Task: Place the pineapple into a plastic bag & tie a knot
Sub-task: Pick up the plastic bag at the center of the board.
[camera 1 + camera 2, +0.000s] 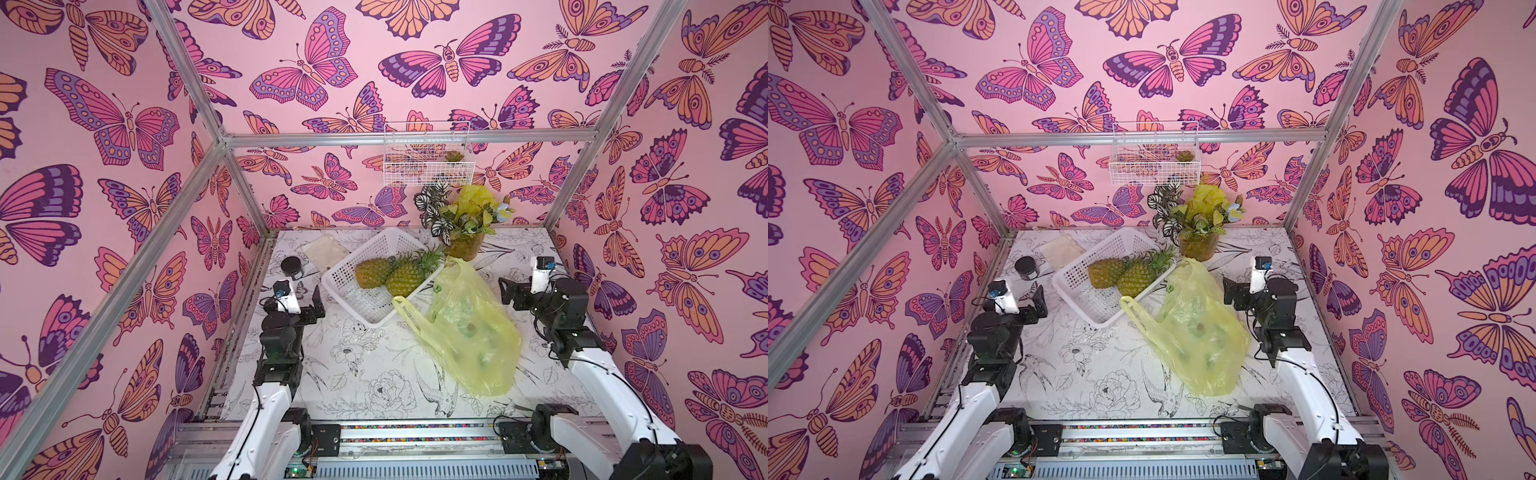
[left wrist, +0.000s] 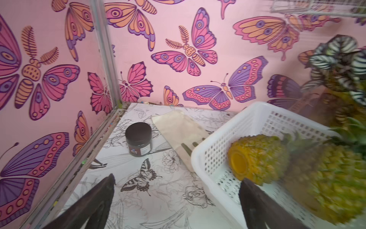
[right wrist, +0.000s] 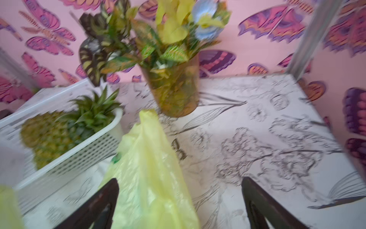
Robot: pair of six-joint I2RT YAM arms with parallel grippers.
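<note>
Two pineapples lie side by side in a white perforated basket, one to the left of the other. The yellow plastic bag lies crumpled on the table to the basket's right, one loop handle loose by the basket's corner. No knot is in view. My left gripper is open just left of the basket; in the left wrist view nothing sits between its fingers. My right gripper is open beside the bag's right edge, and the bag shows between its spread fingers, ungripped.
A potted plant with yellow wrapping stands behind the bag at the back. A dark jar and a beige pouch lie at the back left. A wire basket hangs on the back wall. Metal frame posts stand at the table's corners.
</note>
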